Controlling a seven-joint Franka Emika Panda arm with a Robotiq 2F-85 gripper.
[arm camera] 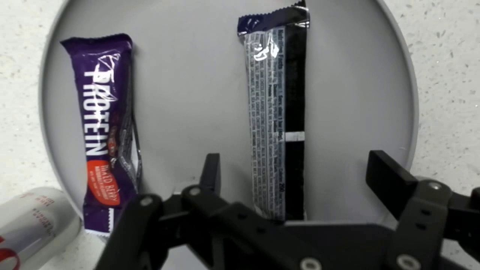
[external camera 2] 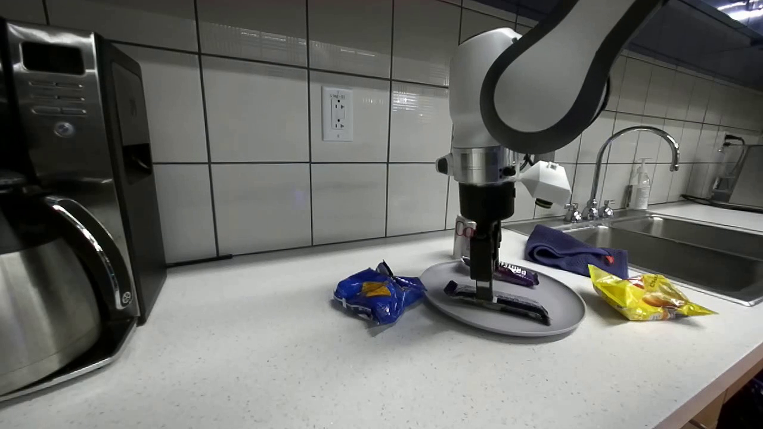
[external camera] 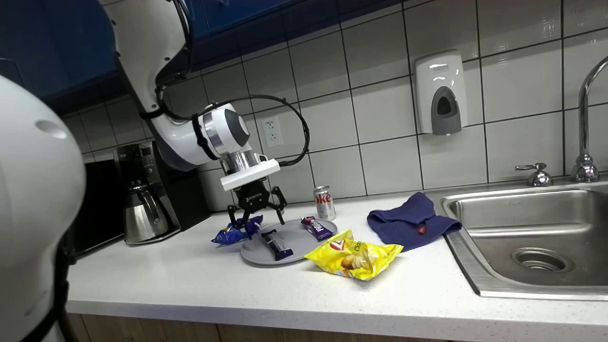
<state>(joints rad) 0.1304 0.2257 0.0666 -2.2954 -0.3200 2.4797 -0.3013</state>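
My gripper [arm camera: 294,154] is open and empty, pointing down over the grey plate. Its fingers stand apart on either side of a dark wrapped bar [arm camera: 275,112], with gaps on both sides. The dark bar's near end is hidden by the gripper in the wrist view. The gripper also shows in both exterior views [external camera: 266,230] [external camera 2: 484,297], low over the dark bar [external camera: 276,245] [external camera 2: 520,304]. A purple protein bar [arm camera: 99,123] lies on the same plate [arm camera: 180,93], to the left in the wrist view. It also shows in both exterior views [external camera: 317,228] [external camera 2: 517,274].
A silver soda can [external camera: 324,203] stands behind the plate. A blue snack bag [external camera 2: 378,295] and a yellow chip bag [external camera: 354,256] flank the plate. A dark blue cloth [external camera: 413,221] lies by the sink [external camera: 460,247]. A coffee maker [external camera: 147,194] stands near the tiled wall.
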